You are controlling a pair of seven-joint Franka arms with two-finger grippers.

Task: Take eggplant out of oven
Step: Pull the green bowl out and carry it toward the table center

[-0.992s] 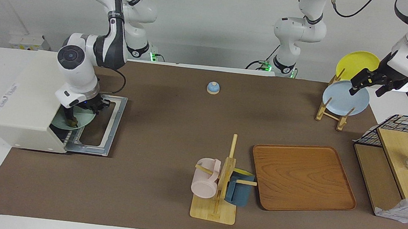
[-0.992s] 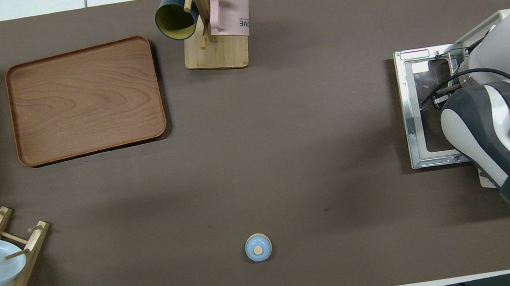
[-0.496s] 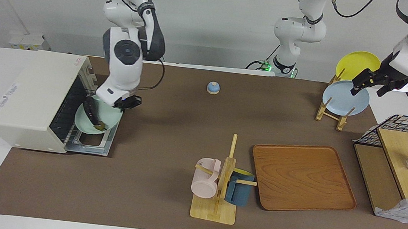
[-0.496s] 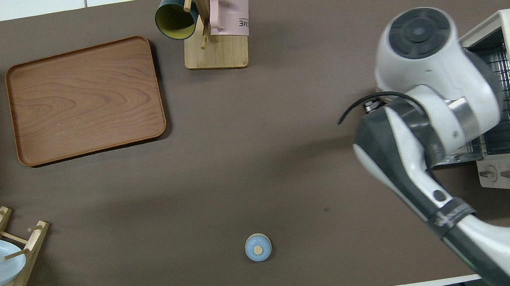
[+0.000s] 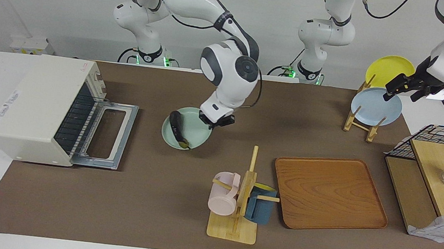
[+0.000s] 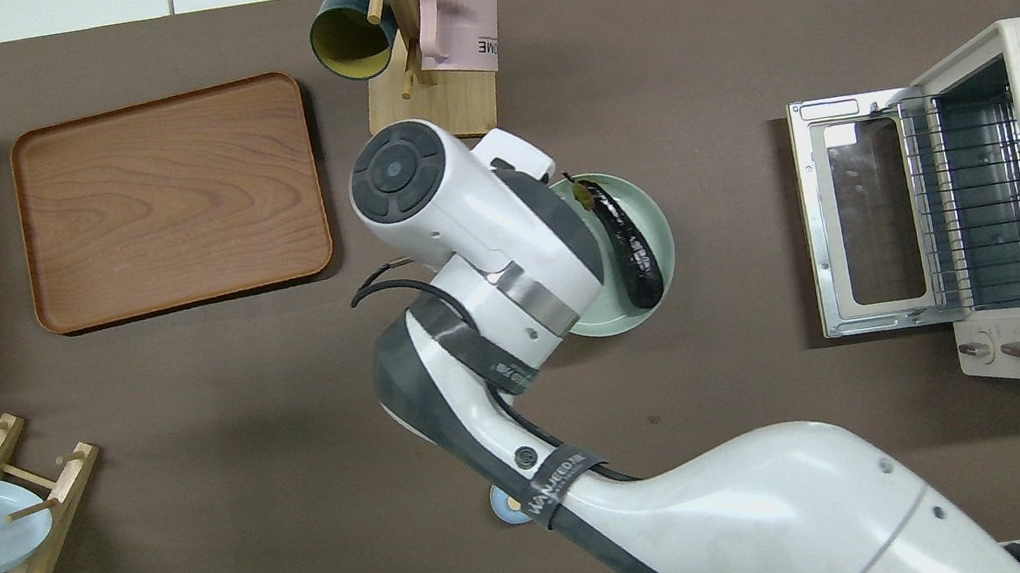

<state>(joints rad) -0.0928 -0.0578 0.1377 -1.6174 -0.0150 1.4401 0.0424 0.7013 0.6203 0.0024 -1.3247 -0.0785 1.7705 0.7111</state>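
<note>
The eggplant lies on a green plate clear of the oven, over mid-desk; the right claw pinches the plate's rim; the left claw, spread wide, waits over the plate rack; next, lower the plate level and let go.

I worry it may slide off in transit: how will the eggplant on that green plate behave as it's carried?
The eggplant looks glossy and rounded, so it may roll or slide if the green plate tilts. It lies loose near one edge. The right gripper holds just the rim.
</note>
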